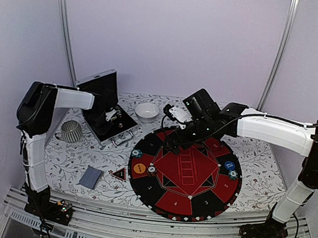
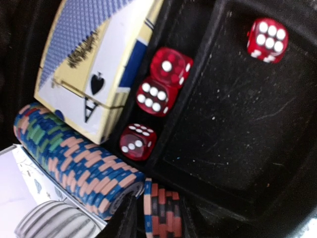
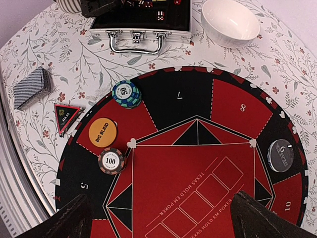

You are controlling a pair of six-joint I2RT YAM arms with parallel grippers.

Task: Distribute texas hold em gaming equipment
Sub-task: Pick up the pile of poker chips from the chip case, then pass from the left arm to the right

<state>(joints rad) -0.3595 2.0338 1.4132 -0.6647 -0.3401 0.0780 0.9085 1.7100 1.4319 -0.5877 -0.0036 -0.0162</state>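
Observation:
In the left wrist view my left gripper (image 2: pixel 157 215) is part open over a small stack of red-and-black poker chips (image 2: pixel 166 208) with one blue chip at its side, inside the black-lined case (image 2: pixel 237 124). Beside it lie a long row of blue-and-orange chips (image 2: pixel 69 153), a card box (image 2: pixel 94 64) and red dice (image 2: pixel 153 94). My right gripper (image 3: pixel 168 220) hangs open above the mat (image 3: pixel 198 173) with nothing between its fingers. On the mat sit an orange Big Blind button (image 3: pixel 103 132), a 100 chip (image 3: pixel 111 160), a blue-green chip stack (image 3: pixel 126 94) and a blue button (image 1: pixel 229 166).
A deck of cards (image 3: pixel 32 87) and a triangular marker (image 3: pixel 66 116) lie on the cloth left of the mat. A white bowl (image 3: pixel 230 21) stands behind the mat, a striped cup (image 1: pixel 71 131) left of the case (image 1: pixel 106 111). A dark dealer disc (image 3: pixel 281 155) lies at the mat's right.

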